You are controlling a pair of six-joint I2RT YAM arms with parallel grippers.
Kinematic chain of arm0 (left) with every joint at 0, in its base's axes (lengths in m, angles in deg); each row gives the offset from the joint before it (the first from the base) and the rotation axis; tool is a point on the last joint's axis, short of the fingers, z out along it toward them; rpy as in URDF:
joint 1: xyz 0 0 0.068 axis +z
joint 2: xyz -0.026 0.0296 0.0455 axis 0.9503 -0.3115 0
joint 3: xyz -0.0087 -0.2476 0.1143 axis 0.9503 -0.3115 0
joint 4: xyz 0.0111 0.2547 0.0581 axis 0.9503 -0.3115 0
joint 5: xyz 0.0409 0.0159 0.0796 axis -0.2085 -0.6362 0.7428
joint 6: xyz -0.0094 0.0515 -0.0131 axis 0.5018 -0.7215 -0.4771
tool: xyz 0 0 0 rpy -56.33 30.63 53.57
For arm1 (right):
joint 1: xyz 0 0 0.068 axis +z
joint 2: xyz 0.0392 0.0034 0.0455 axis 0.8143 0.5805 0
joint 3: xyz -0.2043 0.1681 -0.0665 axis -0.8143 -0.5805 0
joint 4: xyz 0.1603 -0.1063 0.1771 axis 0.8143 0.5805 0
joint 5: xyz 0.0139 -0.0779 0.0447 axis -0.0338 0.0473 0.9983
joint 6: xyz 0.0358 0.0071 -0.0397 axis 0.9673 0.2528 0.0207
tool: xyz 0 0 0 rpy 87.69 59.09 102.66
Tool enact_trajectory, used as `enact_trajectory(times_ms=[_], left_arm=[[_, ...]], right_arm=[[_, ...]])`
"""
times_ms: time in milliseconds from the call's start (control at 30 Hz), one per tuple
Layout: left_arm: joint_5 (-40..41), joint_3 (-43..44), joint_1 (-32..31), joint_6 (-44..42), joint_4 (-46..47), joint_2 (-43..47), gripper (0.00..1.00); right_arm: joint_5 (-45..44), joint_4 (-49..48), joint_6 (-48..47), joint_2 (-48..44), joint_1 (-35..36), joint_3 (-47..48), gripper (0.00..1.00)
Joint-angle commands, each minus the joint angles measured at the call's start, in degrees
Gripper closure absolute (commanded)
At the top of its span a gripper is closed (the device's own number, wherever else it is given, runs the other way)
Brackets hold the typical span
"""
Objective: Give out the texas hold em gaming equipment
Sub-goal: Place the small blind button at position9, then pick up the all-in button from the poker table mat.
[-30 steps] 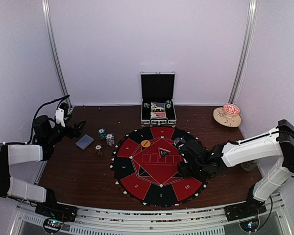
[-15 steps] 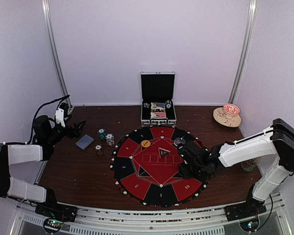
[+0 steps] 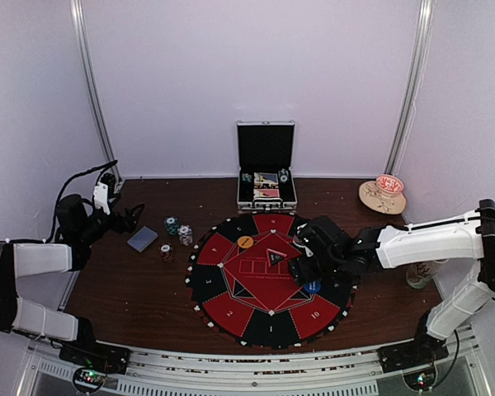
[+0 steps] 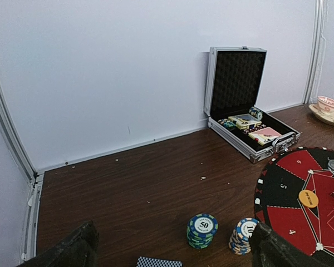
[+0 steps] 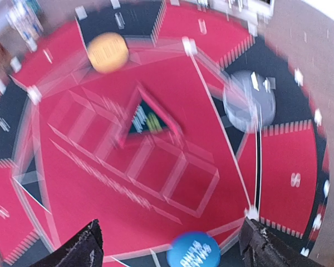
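Shifted left, right fingers [image 5: 80,250] uncover blue disc [image 5: 193,253], blurred, edge-cropped.

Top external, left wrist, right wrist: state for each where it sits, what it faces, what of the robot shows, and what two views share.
Top external: above and behind the left arm and right arm, which both show, looking down on the round mat.
Left wrist: low over the table, facing the open case; the left fingers, open, frame the bottom.
Right wrist: over the mat, looking down, blurred; the right fingers, open, sit in the bottom corners.
Shared: the orange disc shows in all three.
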Motion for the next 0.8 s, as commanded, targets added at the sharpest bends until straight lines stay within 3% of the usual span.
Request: enact_trajectory(times_ms=[0,367,767], left_arm=[[0.35,1.15,0.28,-0.68,2.42,-0.31,0.02],[0.23,1.17,0.34,-0.82,2.38,0.07,0.02],[-0.08,1.11,0.3,-0.92,2.47,-0.06,0.02]], right_arm=[[-2.2,-0.56,-2.29,1.98,-0.1,6.62,0.13],[-4.37,-4.11,2.33,24.13,-1.95,24.34,0.24],[9.61,-7.39,1.52,30.36,-6.42,24.59,0.37]])
